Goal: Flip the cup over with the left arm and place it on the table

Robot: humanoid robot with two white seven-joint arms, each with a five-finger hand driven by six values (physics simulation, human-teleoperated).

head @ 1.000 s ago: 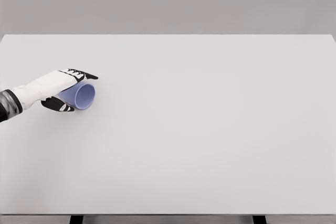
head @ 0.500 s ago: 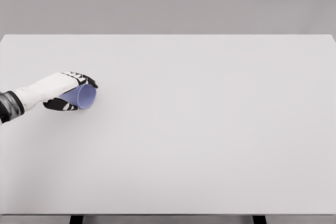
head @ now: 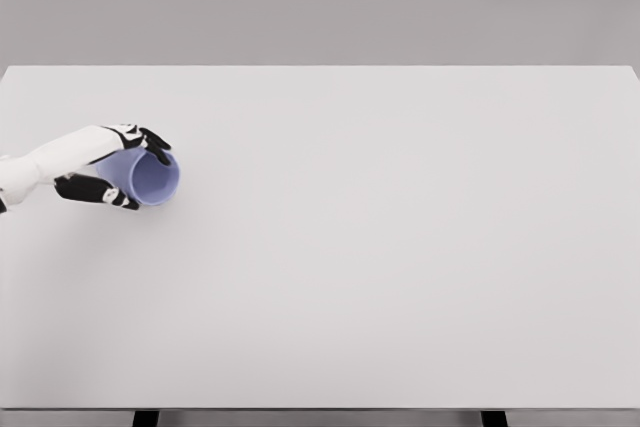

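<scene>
At the left edge of the frame, the left hand grips a lavender cup lying sideways, mouth facing right, over the white worktop.

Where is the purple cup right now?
In the head view, the purple cup is at the far left of the white table, lying sideways in the left hand, its open mouth facing right toward the camera.

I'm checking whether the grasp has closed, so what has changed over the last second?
The left hand curled its fingers, straight a second ago, over the light purple plastic cup, now gripping it. Hand and cup drew slightly left, and the cup's open mouth turned more toward the camera. The cup stays on its side over the white table.
</scene>
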